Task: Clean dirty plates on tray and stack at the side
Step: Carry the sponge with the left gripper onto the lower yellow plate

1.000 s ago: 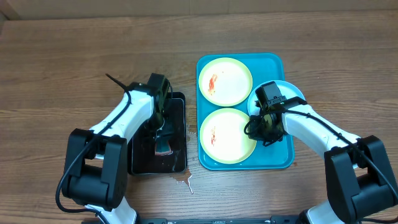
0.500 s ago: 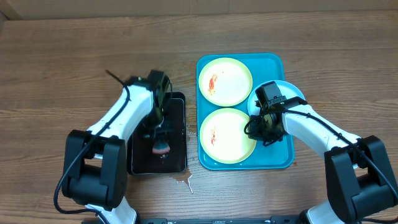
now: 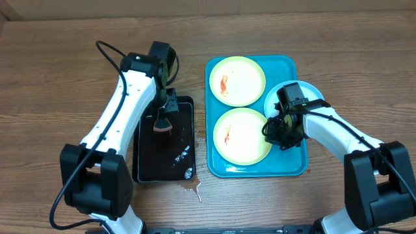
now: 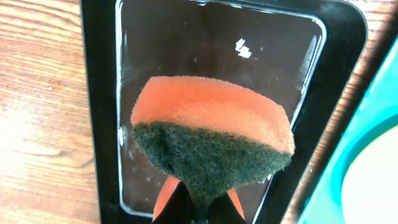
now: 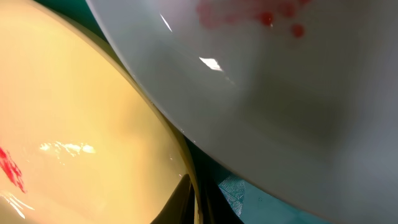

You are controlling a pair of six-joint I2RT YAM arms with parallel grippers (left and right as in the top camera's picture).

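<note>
The left fingers (image 3: pixel 166 112) are clamped on an orange sponge with a dark green scouring face (image 4: pixel 211 130). They hold it in the air over the far half of the small black rectangular plastic tray (image 4: pixel 99 93), green side towards the wrist camera. That black tray lies on the wooden surface (image 3: pixel 65 65), just left of the large turquoise-blue rectangular plastic tray (image 3: pixel 286 170) and apart from it.

All three plates sit on the turquoise-blue tray. The far round yellow-green rimmed plastic plate (image 3: pixel 237 81), with a red-orange smear on its white centre, lies flat at the tray's far left. The near round yellow-green rimmed plastic plate (image 3: pixel 242 135), also smeared, lies below it. The round light-blue rimmed plastic plate (image 3: pixel 305 94) is at the tray's far right, tilted, and its edge overlaps the near plate's rim.

The right fingers (image 3: pixel 284 136) are at the right edge of the near plate, under the light-blue rimmed plate. In the right wrist view they are pressed together on the near plate's rim, which appears to run in between them. The light-blue rimmed plate's white face, with its red spots, hangs just above them.
</note>
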